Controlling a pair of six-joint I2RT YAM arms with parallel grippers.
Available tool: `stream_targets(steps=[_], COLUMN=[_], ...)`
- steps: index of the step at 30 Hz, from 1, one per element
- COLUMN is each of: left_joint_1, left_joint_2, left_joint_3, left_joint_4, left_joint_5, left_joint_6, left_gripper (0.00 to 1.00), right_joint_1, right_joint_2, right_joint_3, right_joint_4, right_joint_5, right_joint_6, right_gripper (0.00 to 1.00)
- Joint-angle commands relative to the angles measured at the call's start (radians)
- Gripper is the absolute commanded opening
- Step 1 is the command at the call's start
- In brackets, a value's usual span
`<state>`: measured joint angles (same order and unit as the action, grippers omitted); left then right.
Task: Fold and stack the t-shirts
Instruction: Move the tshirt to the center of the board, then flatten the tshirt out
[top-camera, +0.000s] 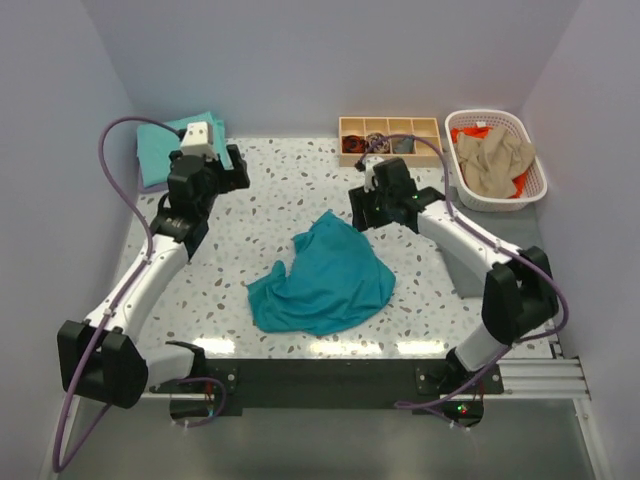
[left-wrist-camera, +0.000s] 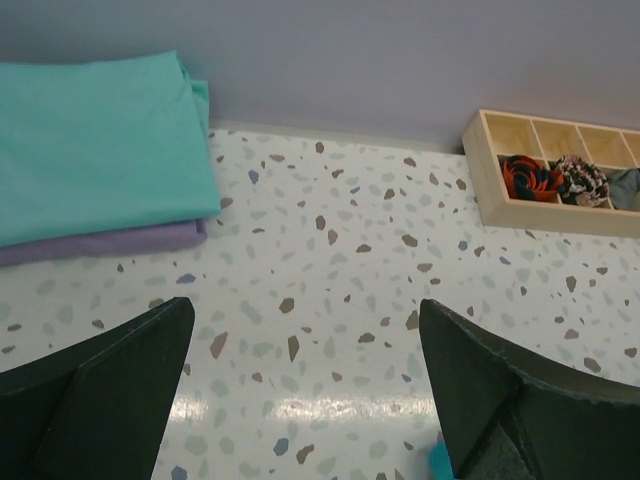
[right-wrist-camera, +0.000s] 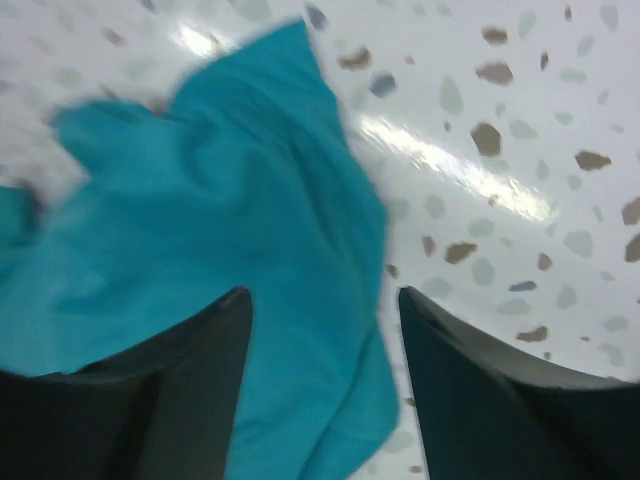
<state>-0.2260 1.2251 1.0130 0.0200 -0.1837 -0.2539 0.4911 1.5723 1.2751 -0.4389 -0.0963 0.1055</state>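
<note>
Teal shirt (top-camera: 325, 275) (right-wrist-camera: 200, 260) lies crumpled and unfolded on the speckled table (top-camera: 300, 180), on the near side of the wooden tray (top-camera: 390, 125) (left-wrist-camera: 500, 210) and a little left of it, well apart from it. The tray sits against the back wall, and some of its compartments hold small dark and red bits too small to name. Just right of the tray is the white basket (top-camera: 535, 185), with a tan shirt (top-camera: 492, 155) heaped in it and an orange shirt (top-camera: 470, 133) showing under that. Well left of the tray, also at the back wall, an aqua shirt (top-camera: 165, 145) (left-wrist-camera: 95, 140) lies folded on top of a folded lavender shirt (left-wrist-camera: 100, 243). Right gripper (top-camera: 360, 212) (right-wrist-camera: 325, 300) hangs between the tray and the teal shirt, above the shirt's far corner. Its fingers are apart, and the shirt's edge shows in the gap below them. No cloth is seen pinched, though the wrist view is blurred. Left gripper (top-camera: 225, 160) (left-wrist-camera: 305, 320) is left of the tray, just beside the folded pair, over bare table. Its fingers are spread wide with nothing between them.
</note>
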Motion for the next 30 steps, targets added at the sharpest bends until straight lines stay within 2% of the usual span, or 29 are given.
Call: stream_targets(steps=[1,2,6,10,14,18,24,30], left_joint_1=[-0.012,-0.015,-0.044,-0.082,-0.137,-0.217,-0.305,-0.349], left_joint_2=[-0.016,-0.015,-0.022,-0.029,-0.016,-0.016,0.030,0.085], left_joint_3=[-0.097,-0.112,-0.200,-0.286,-0.333,-0.401,-0.430,-0.421], left_joint_4=[-0.018,-0.015,-0.012,0.026,0.021,0.031,0.040,0.054], left_joint_5=[0.000,0.000,-0.013,0.026,0.075,0.110,0.110,0.125], left_joint_6=[-0.084,-0.093,-0.136,-0.166,-0.183,-0.194,-0.194,-0.185], left_gripper=[1.00,1.00,1.00,1.00,1.00,1.00,1.00,1.00], right_joint_1=[-0.003,-0.003,0.003,0.043,0.058,0.060,0.067,0.070], right_joint_2=[-0.050,-0.064,-0.112,-0.172,-0.261,-0.304,-0.307,-0.227], right_joint_3=[-0.062,-0.066,-0.059,-0.163,-0.319,-0.375,-0.459,-0.488], right_joint_4=[-0.035,-0.032,-0.112,-0.109,-0.086,-0.127,-0.095,-0.092], right_joint_5=[0.218,0.218,0.081,-0.008,0.010,-0.017,-0.043,-0.026], right_joint_6=[0.025,0.028,0.031,0.106,0.167,0.203,0.267,0.313], right_gripper=[0.78,0.86,0.86,0.85,0.85,0.85,0.84,0.79])
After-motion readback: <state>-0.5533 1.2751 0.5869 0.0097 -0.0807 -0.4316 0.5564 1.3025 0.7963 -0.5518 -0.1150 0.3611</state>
